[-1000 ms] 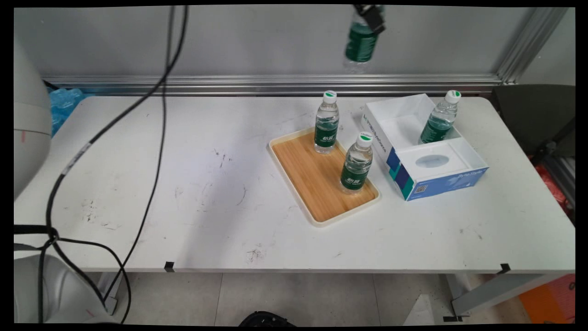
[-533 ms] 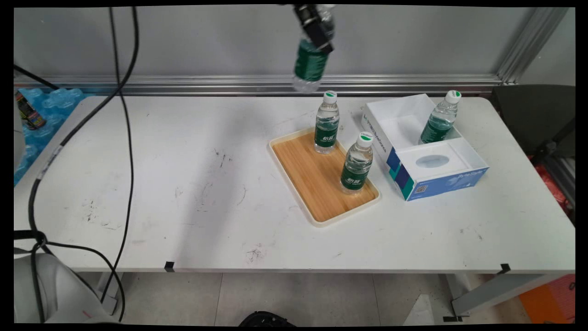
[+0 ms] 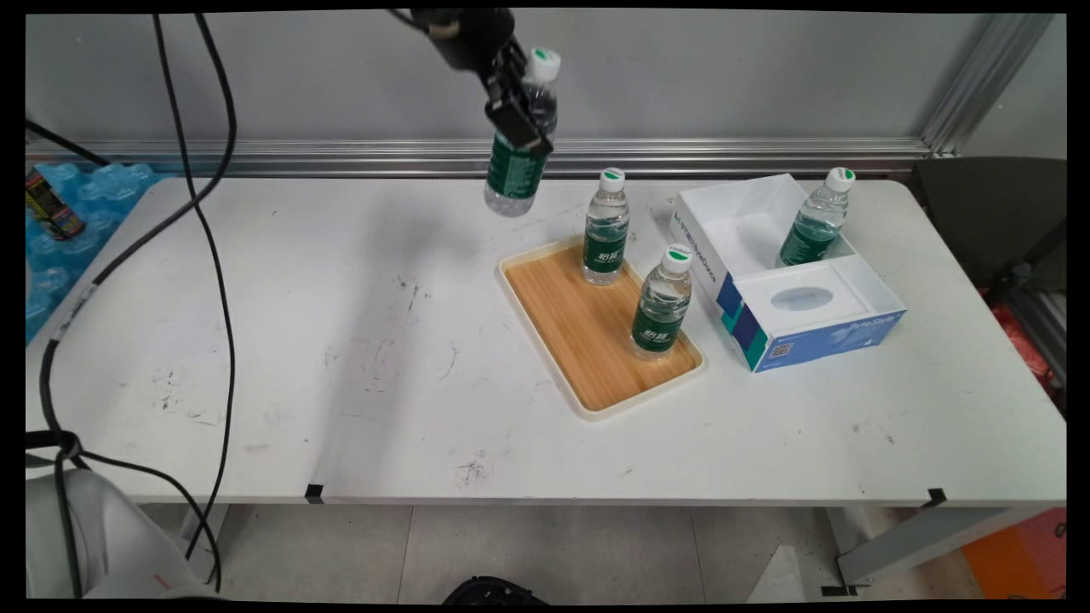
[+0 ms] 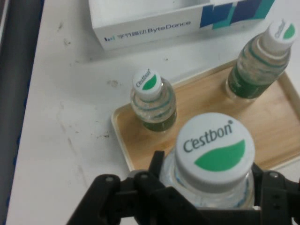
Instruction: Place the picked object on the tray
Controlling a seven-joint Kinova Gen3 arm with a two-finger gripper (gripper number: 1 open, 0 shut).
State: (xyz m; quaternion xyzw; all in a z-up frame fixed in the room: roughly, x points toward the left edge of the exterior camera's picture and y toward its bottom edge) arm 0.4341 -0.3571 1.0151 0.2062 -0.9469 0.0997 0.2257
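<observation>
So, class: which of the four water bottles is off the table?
The bottle clamped in the gripper; two stand on the tray, one inside the box.

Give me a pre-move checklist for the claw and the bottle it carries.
1. Claw shut on held bottle: ok.
2. Held bottle's cap on: ok.
3. Held bottle lifted off the table: ok.
4. Wooden tray has bare room beside its two bottles, far tray bottle and near tray bottle: ok.
5. Both tray bottles upright: ok.
6. Fourth bottle stands in the open box: ok.
</observation>
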